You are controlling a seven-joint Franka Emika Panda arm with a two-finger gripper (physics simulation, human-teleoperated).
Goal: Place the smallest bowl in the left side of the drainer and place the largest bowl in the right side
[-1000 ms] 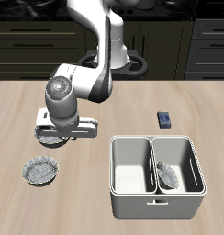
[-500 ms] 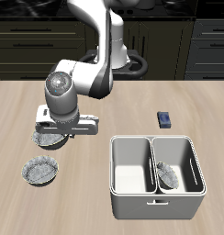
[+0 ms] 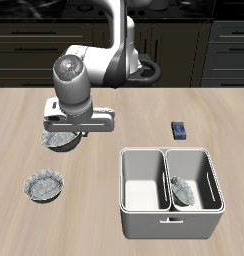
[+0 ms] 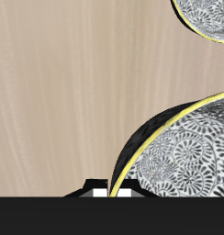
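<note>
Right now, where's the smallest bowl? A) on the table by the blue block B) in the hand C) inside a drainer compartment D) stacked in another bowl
C: the smallest bowl lies inside one compartment of the drainer, while the other compartment shows nothing in it.

Near bowl [image 4: 183, 151]: grey patterned inside, yellow-edged rim, dark underside, close to the end effector.
Second bowl [image 4: 210, 18]: partly cut off at the frame edge.
Desk [image 4: 68, 92]: pale wood grain.
</note>
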